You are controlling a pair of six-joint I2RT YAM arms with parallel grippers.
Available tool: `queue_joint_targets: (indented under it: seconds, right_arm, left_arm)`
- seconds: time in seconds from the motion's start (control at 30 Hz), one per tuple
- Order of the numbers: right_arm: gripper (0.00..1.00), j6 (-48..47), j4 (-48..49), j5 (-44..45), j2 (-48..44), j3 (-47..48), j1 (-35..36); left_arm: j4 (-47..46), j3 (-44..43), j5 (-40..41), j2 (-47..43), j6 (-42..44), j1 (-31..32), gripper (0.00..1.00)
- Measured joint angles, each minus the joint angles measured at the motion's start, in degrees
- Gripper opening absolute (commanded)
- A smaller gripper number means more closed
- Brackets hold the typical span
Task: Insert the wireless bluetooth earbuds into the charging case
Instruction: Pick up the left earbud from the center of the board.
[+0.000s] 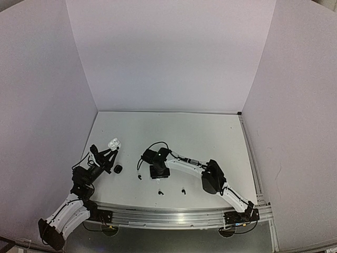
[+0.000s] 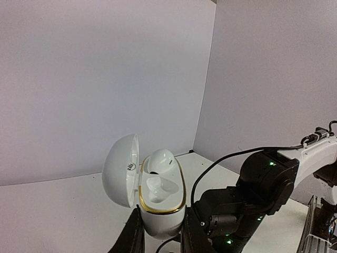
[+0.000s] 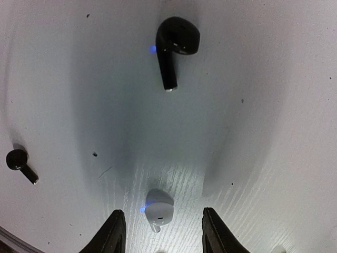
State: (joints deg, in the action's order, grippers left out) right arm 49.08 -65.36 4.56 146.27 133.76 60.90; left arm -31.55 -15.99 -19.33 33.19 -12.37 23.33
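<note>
We see the white table (image 1: 174,132) walled in by white panels (image 1: 168,52). The right arm (image 1: 192,167) reaches left across it, wrist bent down, a cable (image 1: 152,145) looping beside; the left arm (image 1: 68,211) angles up and inward. The left gripper (image 2: 161,224) is clamped on the base of the white charging case (image 2: 160,208), its lid (image 2: 120,169) swung open, one white bud (image 2: 159,159) seated inside. A mark on the lid is too small to read. A black case (image 1: 118,169) lies just beside. The right gripper (image 3: 162,213) stands spread around a white earbud (image 3: 158,207) on the table, touching neither finger; a black earbud (image 3: 176,45) lies beyond, a second black one (image 3: 20,163) off to the side
</note>
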Motion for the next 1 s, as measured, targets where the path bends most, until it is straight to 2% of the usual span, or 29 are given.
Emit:
queue_joint_targets:
  seconds: [0.6, 1.0]
  right_arm:
    - [0.22, -1.4, -0.1, 1.8, 1.7, 0.1, 1.3]
    - [0.21, -2.6, -0.2, 2.1, 2.0, 0.5, 1.2]
  left_arm:
    - [0.0, 0.0, 0.0, 0.2, 0.3, 0.0, 0.0]
    - [0.0, 0.0, 0.0, 0.2, 0.4, 0.0, 0.0]
